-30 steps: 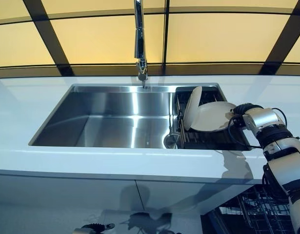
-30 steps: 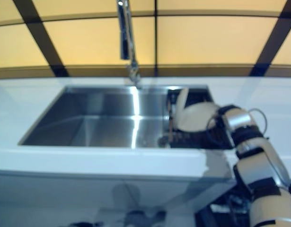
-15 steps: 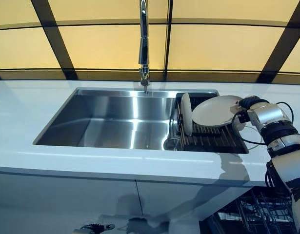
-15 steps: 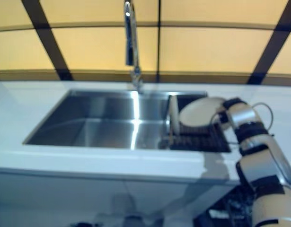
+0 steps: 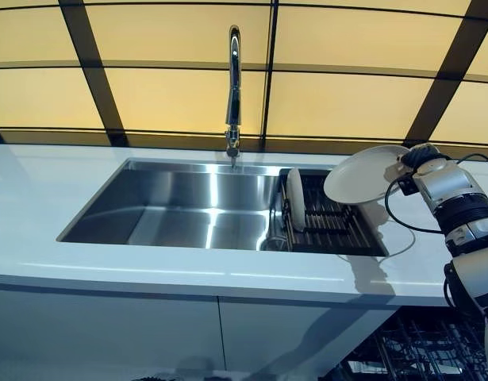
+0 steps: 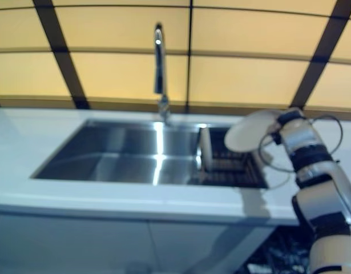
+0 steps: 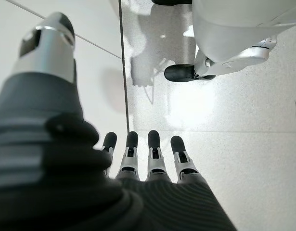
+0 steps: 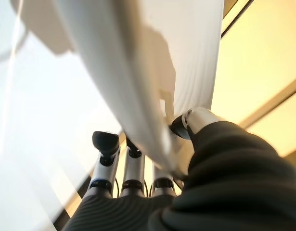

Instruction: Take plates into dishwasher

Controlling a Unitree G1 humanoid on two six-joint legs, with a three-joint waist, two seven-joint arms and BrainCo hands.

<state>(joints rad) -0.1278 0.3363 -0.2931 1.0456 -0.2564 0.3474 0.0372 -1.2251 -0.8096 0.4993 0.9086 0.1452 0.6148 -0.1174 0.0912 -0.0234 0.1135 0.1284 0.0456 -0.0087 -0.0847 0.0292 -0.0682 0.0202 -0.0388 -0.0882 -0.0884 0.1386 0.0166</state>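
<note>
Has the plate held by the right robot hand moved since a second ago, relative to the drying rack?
Yes. The plate has risen out of the rack, pinched by the right robot hand, and now hangs above the rack's right end.

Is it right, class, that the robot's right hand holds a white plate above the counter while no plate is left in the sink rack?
Not quite. The right hand does hold a white plate above the counter, but one plate is left standing on edge in the rack in the sink. The left eye view shows it.
</note>
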